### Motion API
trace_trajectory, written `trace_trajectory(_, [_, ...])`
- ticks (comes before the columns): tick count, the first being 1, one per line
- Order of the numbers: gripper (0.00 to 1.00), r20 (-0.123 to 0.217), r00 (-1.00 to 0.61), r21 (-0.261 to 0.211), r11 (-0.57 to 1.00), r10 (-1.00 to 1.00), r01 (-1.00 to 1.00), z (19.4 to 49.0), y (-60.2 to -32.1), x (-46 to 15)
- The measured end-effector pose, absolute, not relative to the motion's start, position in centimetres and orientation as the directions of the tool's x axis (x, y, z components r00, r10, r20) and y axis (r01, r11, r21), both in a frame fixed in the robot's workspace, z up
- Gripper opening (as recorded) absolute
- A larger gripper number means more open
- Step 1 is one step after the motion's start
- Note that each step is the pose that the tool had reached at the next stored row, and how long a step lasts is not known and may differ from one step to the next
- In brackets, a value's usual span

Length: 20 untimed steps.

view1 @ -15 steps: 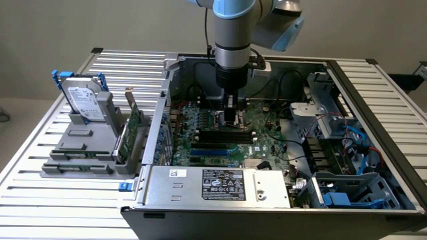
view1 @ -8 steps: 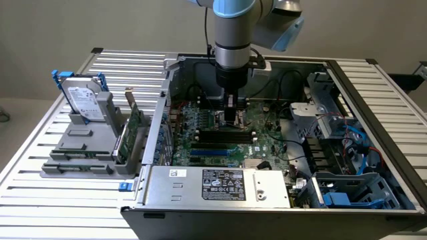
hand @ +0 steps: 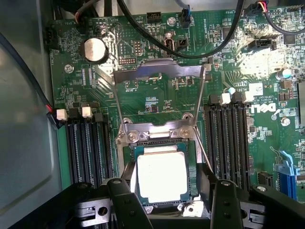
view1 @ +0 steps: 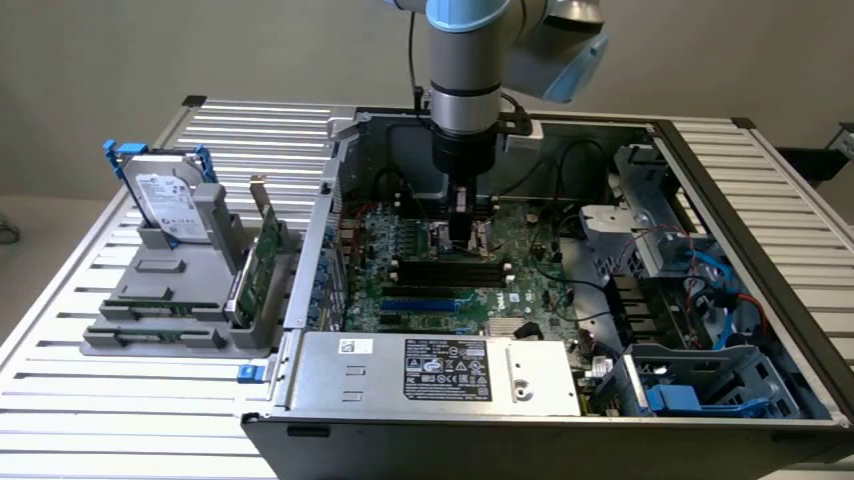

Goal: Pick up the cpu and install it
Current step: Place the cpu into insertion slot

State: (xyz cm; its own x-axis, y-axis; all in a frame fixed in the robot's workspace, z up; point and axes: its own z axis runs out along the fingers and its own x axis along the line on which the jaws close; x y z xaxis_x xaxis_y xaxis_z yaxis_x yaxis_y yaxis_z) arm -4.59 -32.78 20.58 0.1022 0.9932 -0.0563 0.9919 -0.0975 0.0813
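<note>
Silvery-white cpu (hand: 162, 176) is lying in the motherboard socket (hand: 157, 130), load frame (hand: 159, 71) standing raised; gripper (hand: 170, 188) is straddling it, jaws standing open, not clamping. Install step is seemingly in hand, calling for square, gentle seating.

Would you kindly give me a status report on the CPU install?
Claw open above metal-framed socket. Silvery-white square cpu lying in socket, retention plate raised. Nothing obstructing.

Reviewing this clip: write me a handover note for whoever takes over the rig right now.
Gripper: open, fingers either side of the cpu, not clamping it.
Cpu: lying in the motherboard socket, silver top up.
Done: cpu picked up and brought to the socket.
Left: the load plate stands raised and unlatched; full seating cannot be confirmed.
</note>
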Motion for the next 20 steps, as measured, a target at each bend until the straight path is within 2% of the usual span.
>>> trace_trajectory(8, [0.62, -0.056, 0.102, 0.081, -0.098, 0.993, 0.992, 22.5, -32.8, -4.6])
trace_trajectory(9, [0.60, -0.056, 0.102, 0.081, -0.097, 0.993, 0.992, 22.7, -32.8, -4.6])
trace_trajectory(10, [0.54, -0.056, 0.102, 0.081, -0.097, 0.993, 0.992, 22.8, -32.8, -4.5])
trace_trajectory(12, [0.54, -0.056, 0.102, 0.081, -0.097, 0.993, 0.992, 23.0, -32.8, -4.5])
trace_trajectory(13, [0.47, -0.056, 0.102, 0.081, -0.097, 0.993, 0.992, 23.1, -32.8, -4.5])
trace_trajectory(17, [0.45, -0.056, 0.102, 0.081, -0.097, 0.993, 0.992, 24.3, -32.8, -4.4])
trace_trajectory(19, [0.32, -0.057, 0.102, 0.080, -0.097, 0.993, 0.992, 24.9, -32.8, -4.3])
trace_trajectory(20, [0.32, -0.056, 0.102, 0.079, -0.097, 0.993, 0.992, 25.1, -32.8, -4.2])
